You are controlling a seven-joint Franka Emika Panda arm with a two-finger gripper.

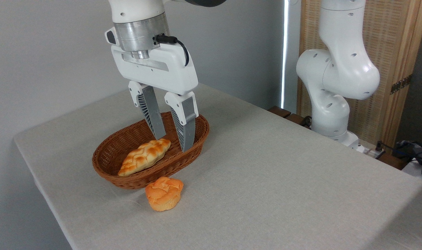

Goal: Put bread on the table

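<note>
Claw (172,143) fingertips partly hide basket (107,156) rim.

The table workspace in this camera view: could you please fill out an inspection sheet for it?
Surface: table covered in light grey-beige cloth, no spills seen.
Job's things: small round orange bun sits on the cloth, just in front of the wicker basket, outside it.
Clutter: braided loaf lying inside the basket.
Grippers: hand open and empty, fingertips poised above the basket by the loaf's far end.
Cables: black cable plugged in at the wrist; more leads past the table's right edge.
Surroundings: arm base behind the table, grey wall, woven wooden screen at right.
</note>
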